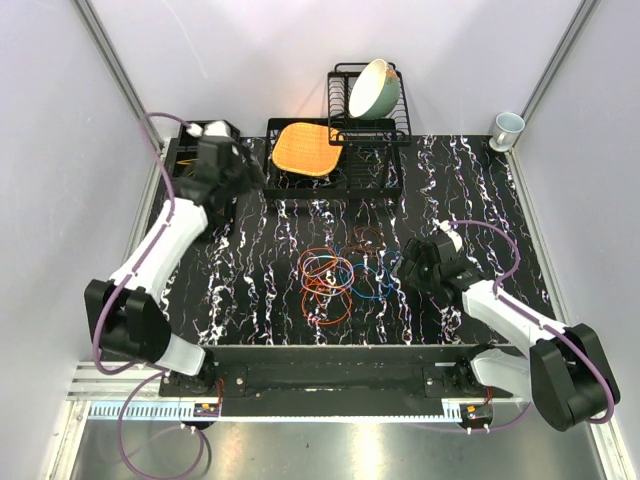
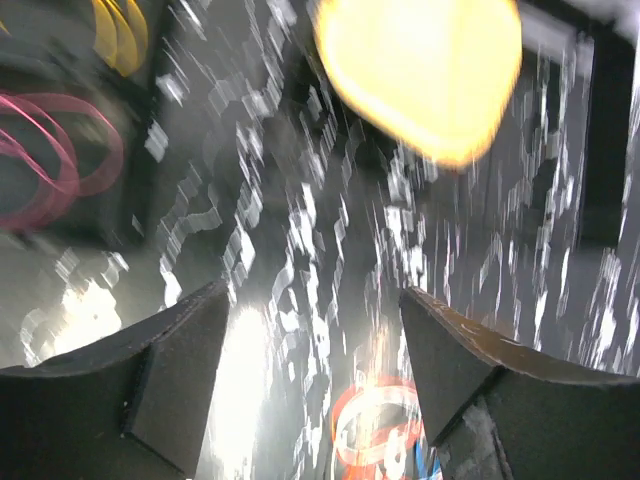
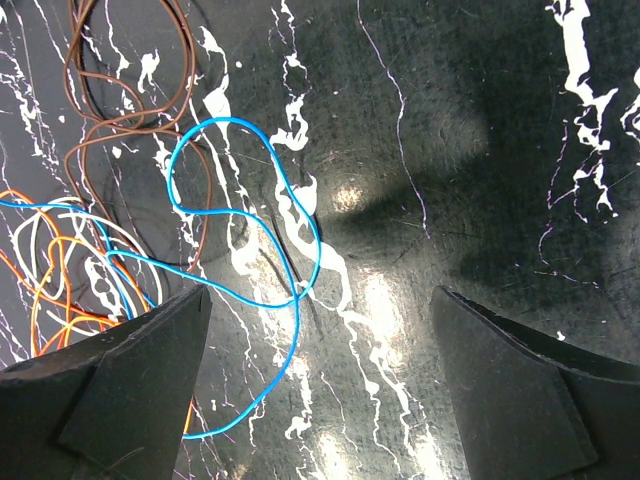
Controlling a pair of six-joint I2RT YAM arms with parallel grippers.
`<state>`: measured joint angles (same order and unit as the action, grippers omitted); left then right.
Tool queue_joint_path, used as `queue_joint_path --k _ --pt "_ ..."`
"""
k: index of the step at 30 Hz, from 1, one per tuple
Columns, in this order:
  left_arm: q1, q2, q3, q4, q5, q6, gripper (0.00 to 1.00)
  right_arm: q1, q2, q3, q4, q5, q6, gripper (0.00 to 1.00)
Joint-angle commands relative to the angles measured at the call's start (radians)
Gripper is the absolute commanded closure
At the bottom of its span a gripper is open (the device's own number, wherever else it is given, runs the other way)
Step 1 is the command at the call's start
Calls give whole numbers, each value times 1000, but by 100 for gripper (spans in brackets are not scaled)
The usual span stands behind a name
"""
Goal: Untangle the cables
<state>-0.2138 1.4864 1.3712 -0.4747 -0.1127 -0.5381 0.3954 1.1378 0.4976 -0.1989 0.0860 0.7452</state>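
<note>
Tangled cables (image 1: 338, 272) are pictured just left of the right gripper (image 3: 320, 292), spread wide and empty; the left gripper (image 2: 315, 290), likewise parted, is held well apart.

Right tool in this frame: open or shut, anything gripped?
Open. On the right tool the fingers stand wide apart, clamped on nothing; the blue cable lies loose on the table below.

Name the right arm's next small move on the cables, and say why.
Probably lower the right gripper straight down and close on the blue cable. Its jaws stand open and empty, and the crossing of the blue loop lies just between them, mostly clear of the orange tangle. That makes it look like the easiest strand to pull free.
</note>
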Motion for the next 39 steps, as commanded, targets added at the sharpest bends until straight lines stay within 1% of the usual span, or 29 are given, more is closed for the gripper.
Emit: queue_joint_path --k 1,5,6,8,9,11,12,15,19,25,30,33,34,35,37,39 --pt "-100 -78 -122 -21 -36 32 26 -3 -27 21 35 4 -9 3" --pt "-200 -109 -228 -4 -4 23 26 -1 -29 21 35 6 -7 3" --pt "-246 -115 -269 5 -1 18 26 -1 -30 21 35 4 -7 3" --pt "-298 -129 -306 36 4 7 26 -1 -27 22 35 3 -7 3" --pt "-352 -133 -339 50 8 -5 26 -1 -26 22 36 4 -7 3" --pt "-400 -129 -360 86 21 -20 26 -1 -26 22 36 6 -6 3" --pt "-442 -124 -374 100 25 -31 26 -1 -24 24 35 4 -6 3" --pt "-508 -80 -377 131 27 -19 27 -1 -24 25 32 8 -4 3" --pt "-544 -5 -370 134 10 -20 31 -1 -27 25 30 14 -1 4" --pt "-585 69 -385 202 10 -17 35 -1 -21 29 23 18 3 4" --pt "-625 164 -317 214 -24 6 39 -1 -13 35 21 18 2 4" --pt "-633 234 -282 209 -35 7 43 -1 -15 35 21 18 2 4" --pt "-633 245 -278 209 -36 7 44 -1 -12 35 21 18 0 4" --pt "-634 255 -268 208 -41 9 48 -1 -13 35 21 18 2 4" --pt "-634 270 -264 208 -53 10 49 -1 -12 35 21 17 2 4" --pt "-633 279 -256 208 -61 12 53 -1 -10 36 19 17 0 4"
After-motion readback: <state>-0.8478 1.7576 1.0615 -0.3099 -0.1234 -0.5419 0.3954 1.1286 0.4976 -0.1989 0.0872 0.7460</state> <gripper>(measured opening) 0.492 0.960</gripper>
